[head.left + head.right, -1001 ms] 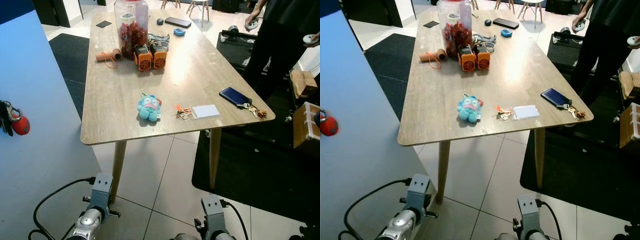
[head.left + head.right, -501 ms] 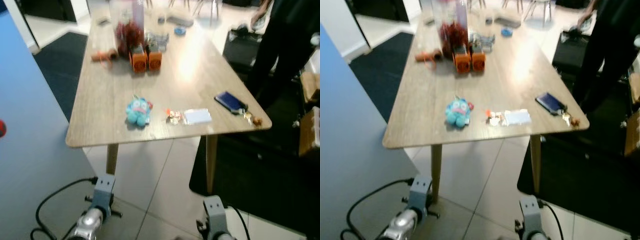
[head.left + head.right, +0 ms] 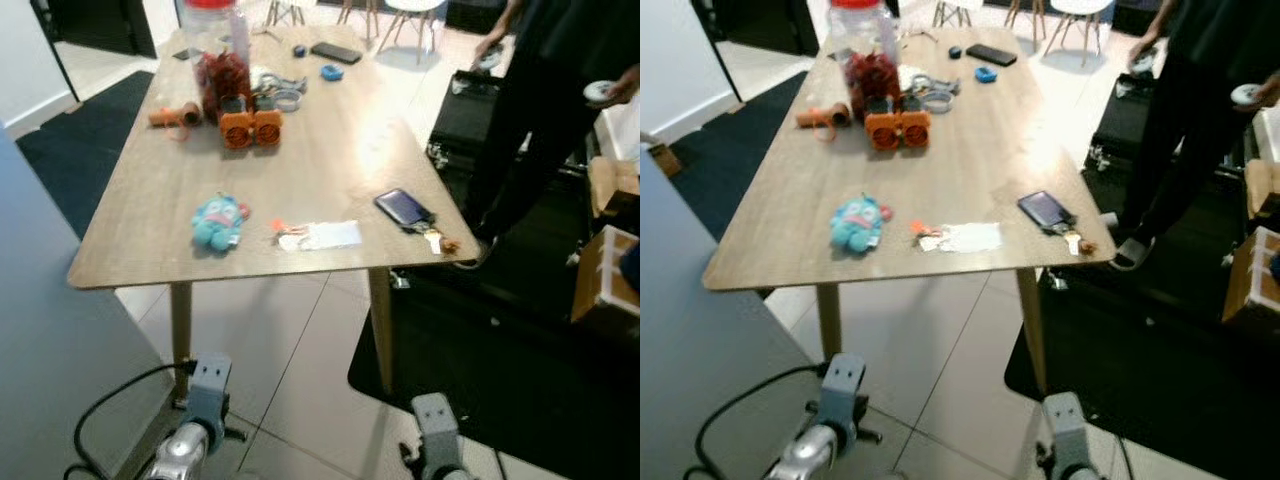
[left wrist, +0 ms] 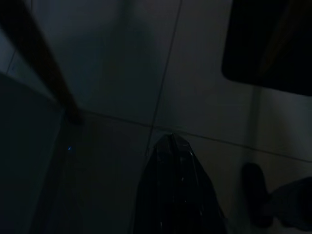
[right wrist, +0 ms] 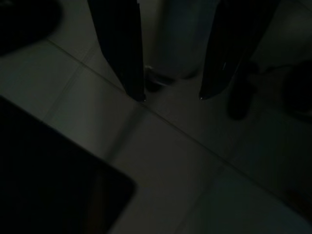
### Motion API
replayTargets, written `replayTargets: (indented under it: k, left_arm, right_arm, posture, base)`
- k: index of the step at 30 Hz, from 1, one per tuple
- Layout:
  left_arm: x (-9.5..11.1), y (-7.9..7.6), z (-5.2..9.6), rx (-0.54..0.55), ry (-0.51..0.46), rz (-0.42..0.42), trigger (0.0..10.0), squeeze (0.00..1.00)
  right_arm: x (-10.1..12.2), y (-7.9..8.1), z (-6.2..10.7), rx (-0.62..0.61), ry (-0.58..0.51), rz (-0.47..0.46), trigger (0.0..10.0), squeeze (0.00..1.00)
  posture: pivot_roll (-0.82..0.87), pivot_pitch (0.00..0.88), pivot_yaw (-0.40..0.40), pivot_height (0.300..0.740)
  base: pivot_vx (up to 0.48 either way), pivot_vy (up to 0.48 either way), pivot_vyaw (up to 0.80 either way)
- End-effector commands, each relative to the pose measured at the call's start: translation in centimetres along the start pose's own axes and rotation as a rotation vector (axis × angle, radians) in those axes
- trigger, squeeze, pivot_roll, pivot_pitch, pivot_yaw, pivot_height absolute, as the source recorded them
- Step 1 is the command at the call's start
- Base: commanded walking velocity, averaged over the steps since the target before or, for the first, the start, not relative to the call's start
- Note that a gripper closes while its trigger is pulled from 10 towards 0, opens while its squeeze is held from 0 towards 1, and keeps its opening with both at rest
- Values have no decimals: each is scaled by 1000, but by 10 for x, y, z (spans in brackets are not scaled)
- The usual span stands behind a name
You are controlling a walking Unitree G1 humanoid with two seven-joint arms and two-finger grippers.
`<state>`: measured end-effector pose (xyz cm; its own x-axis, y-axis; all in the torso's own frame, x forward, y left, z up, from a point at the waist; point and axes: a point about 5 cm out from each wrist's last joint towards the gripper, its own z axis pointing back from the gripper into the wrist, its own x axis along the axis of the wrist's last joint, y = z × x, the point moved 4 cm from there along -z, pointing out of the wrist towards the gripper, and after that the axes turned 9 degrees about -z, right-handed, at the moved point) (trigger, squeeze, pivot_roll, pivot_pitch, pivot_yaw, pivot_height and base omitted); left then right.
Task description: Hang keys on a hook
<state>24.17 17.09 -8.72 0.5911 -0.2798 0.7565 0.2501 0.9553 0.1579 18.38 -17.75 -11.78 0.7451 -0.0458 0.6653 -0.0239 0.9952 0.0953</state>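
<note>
The keys (image 3: pixel 434 238) are seen on the counter (image 3: pixel 330 150) at its near right corner, touching the end of a dark phone (image 3: pixel 402 207), the bunch trailing from the phone toward the corner's edge. A second small bunch with an orange tag (image 3: pixel 283 231) is seen further left near the front edge, beside a white card (image 3: pixel 330 235) and a blue plush toy (image 3: pixel 218 221).

Both bunches lie well ahead of and above the fingers, since both arms hang low over the tiled floor. The right gripper (image 5: pixel 171 95) is judged the nearer to the corner keys; its fingers are spread apart, with nothing between them. The left gripper (image 4: pixel 171 141) is closed to a single point and empty. No hook can be made out. A person (image 3: pixel 540 90) stands beyond the counter's right side.
</note>
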Motion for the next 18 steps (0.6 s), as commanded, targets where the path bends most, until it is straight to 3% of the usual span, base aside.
replayTargets:
  k: [1, 13, 18]
  left_arm:
    - [-2, 4, 0, 11, 13, 6, 10000, 0]
    - [1, 4, -1, 14, 11, -3, 10000, 0]
    - [1, 5, -1, 15, 12, -3, 10000, 0]
  right_arm:
    - [-5, 6, 0, 13, 16, -4, 10000, 0]
    - [-4, 1, 1, 6, 18, 1, 10000, 0]
    - [9, -2, -1, 12, -35, 3, 10000, 0]
  posture:
    - [63, 51, -23, 740]
    - [64, 33, -22, 740]
    - [64, 30, -23, 740]
  base:
    - [0, 0, 0]
    - [0, 0, 0]
    - [0, 0, 0]
